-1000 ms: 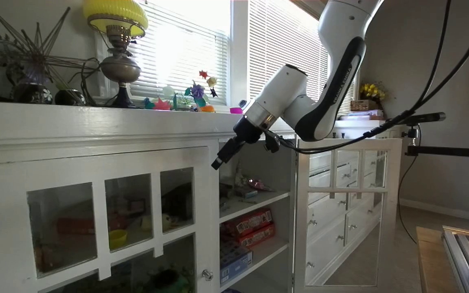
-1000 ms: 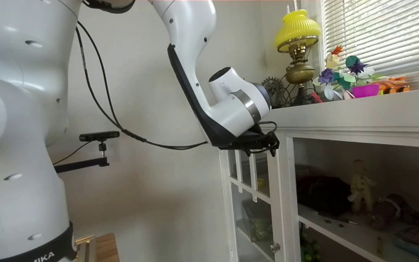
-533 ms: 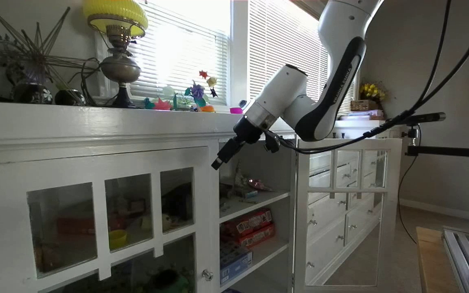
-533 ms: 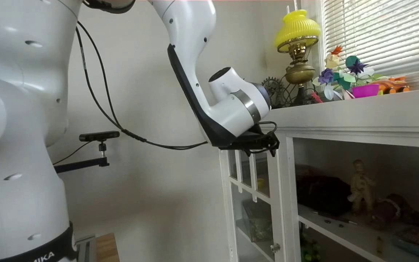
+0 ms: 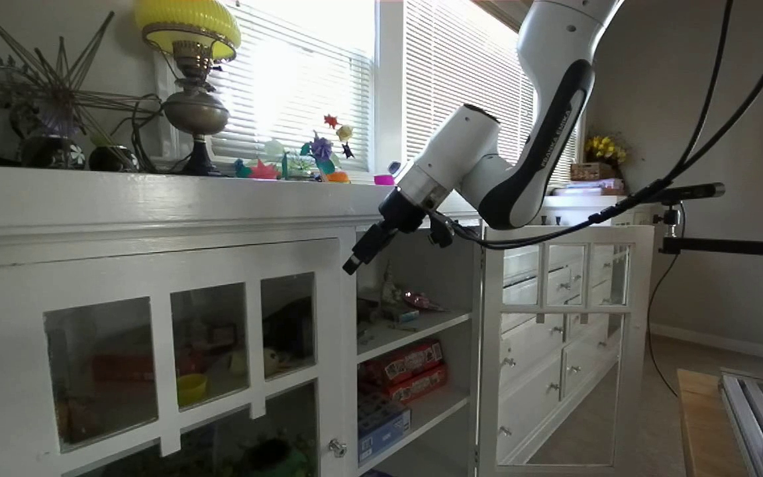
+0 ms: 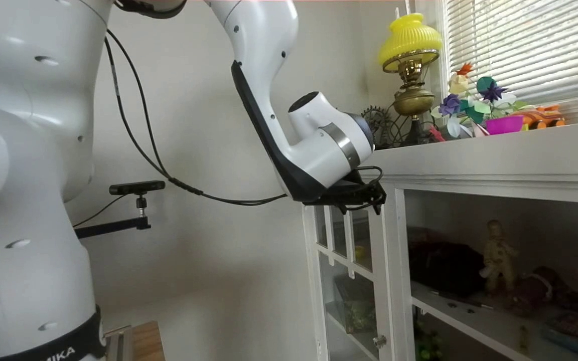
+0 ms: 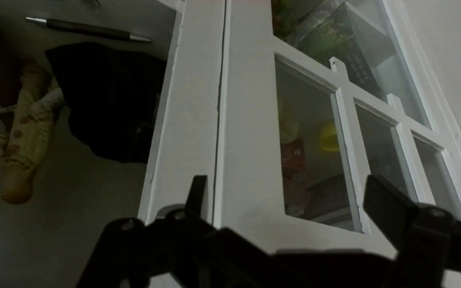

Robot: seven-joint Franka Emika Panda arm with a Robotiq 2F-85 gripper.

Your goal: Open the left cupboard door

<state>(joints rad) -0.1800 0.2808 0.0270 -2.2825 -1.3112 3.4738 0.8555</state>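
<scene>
The left cupboard door [image 5: 161,344] is white with glass panes in three columns; it also shows in an exterior view [image 6: 382,286]. It stands shut. Its knob [image 5: 338,448] sits low at its free edge and also shows in an exterior view [image 6: 380,342]; the wrist view does not show it. My gripper [image 5: 352,264] is tilted down near the door's upper free corner, well above the knob; it also shows in an exterior view [image 6: 360,209]. In the wrist view the fingers [image 7: 286,188] are wide apart and hold nothing, with the door [image 7: 250,160] and its edge seam beyond.
The neighbouring glazed door [image 5: 640,344] stands wide open. Its compartment has shelves [image 5: 444,324] with red boxes [image 5: 414,371]. A white ledge [image 5: 275,199] above bears a yellow lamp [image 5: 196,112] and paper flowers [image 5: 322,149]. A camera [image 6: 136,188] on a bar stands near the arm.
My gripper has shifted up by a very small amount. The door has not moved.
</scene>
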